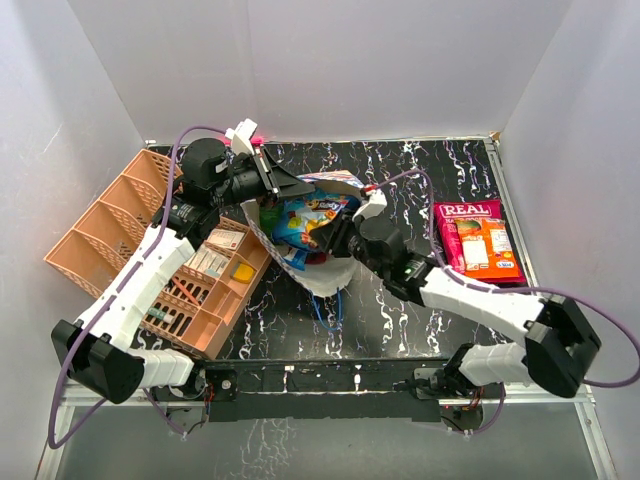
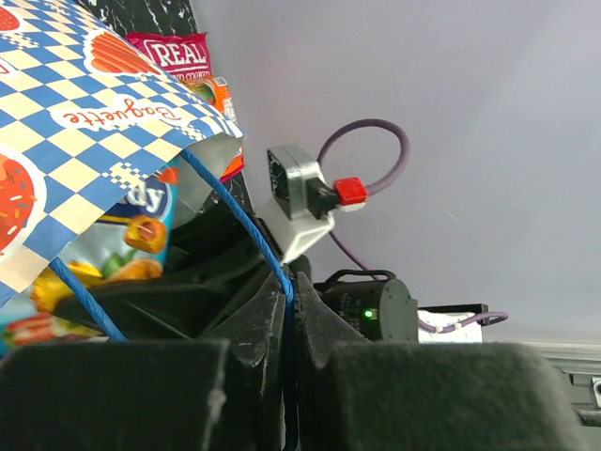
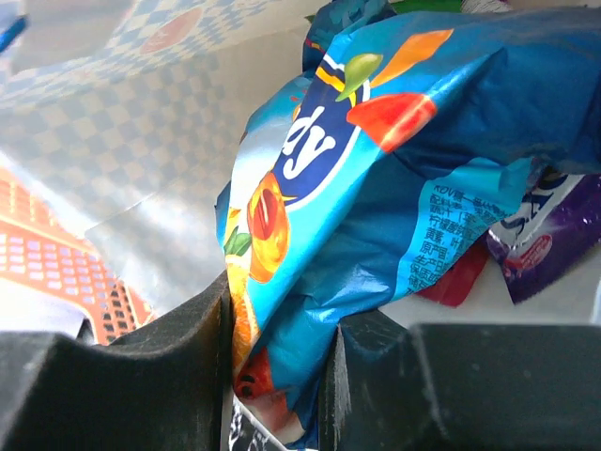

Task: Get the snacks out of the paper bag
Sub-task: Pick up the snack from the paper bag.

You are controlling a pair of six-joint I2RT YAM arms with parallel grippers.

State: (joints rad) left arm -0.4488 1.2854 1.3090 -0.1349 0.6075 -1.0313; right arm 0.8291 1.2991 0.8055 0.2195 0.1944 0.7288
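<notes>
Pulling stage, we judge: right end effector (image 3: 277, 343) partly closed, pinching the blue snack packet (image 3: 394, 169) inside the paper bag (image 1: 320, 282) at frame centre; left end effector (image 2: 289, 305) clamped tight on its cord handle (image 2: 235, 211). Next: lift clear, rightward.

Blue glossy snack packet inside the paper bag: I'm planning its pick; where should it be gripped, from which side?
Probably pinch the blue glossy packet by its thin crumpled near edge, entering the cream chequered paper bag through its open mouth, which that edge faces; the right gripper has its jaws there.
</notes>
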